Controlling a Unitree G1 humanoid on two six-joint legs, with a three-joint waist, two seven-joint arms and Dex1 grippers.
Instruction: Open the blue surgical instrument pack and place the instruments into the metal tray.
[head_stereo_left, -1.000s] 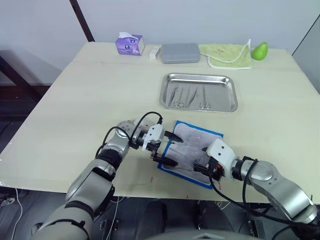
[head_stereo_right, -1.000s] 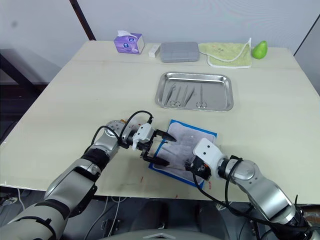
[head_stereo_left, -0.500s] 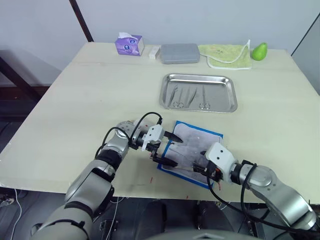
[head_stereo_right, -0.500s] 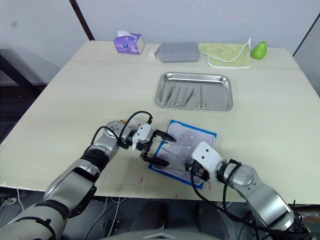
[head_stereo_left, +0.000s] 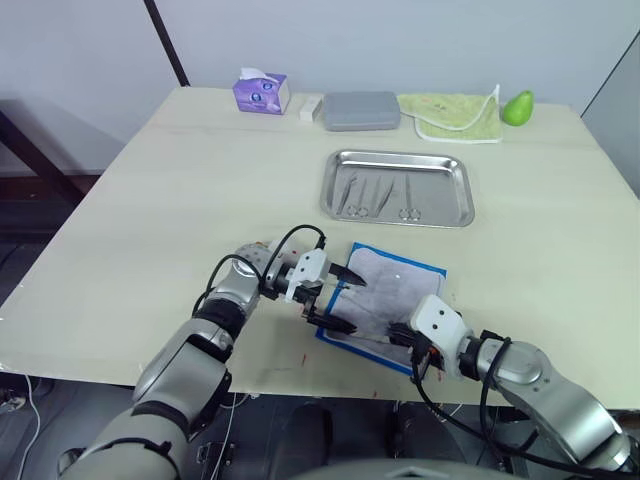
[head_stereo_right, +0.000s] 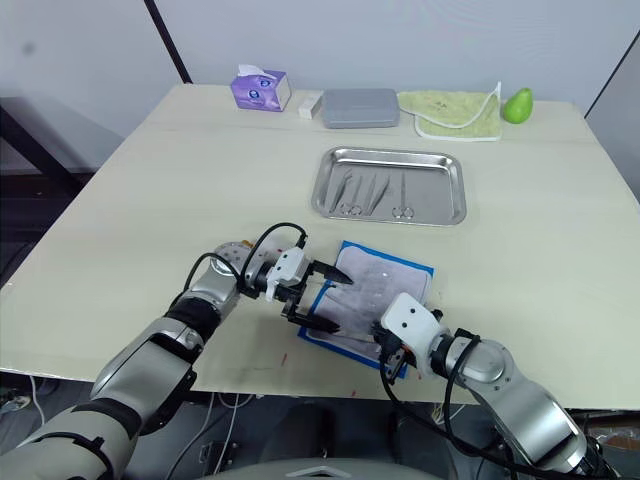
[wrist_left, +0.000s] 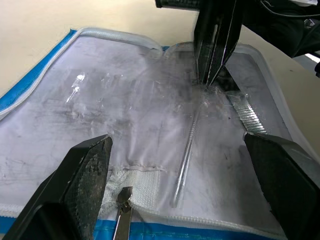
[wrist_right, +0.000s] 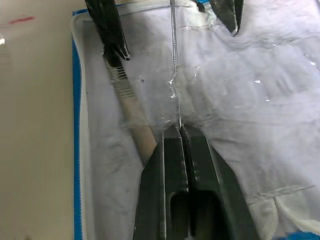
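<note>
The blue surgical instrument pack (head_stereo_left: 392, 290) lies unfolded near the table's front edge, pale lining up, under a clear film. On it rest a thin silver rod-like instrument (wrist_left: 187, 155) and a flat ridged handle (wrist_right: 126, 95). My left gripper (head_stereo_left: 345, 298) hangs open over the pack's left edge, its fingers (wrist_left: 82, 185) spread wide. At the pack's near right part, my right gripper (wrist_right: 178, 129) is shut, its tips pinched on the end of the thin rod. The metal tray (head_stereo_left: 398, 154) sits behind the pack with several instruments (head_stereo_left: 378, 195) inside.
Along the back edge stand a purple tissue box (head_stereo_left: 260, 92), a small white item (head_stereo_left: 309, 108), a grey rectangular case (head_stereo_left: 360, 110), a yellow-green cloth (head_stereo_left: 452, 110) and a green pear (head_stereo_left: 517, 107). The table's front edge runs just below the pack.
My right gripper has closed its fingers and drawn slightly toward the pack's near edge. The left gripper has stayed open in place.
</note>
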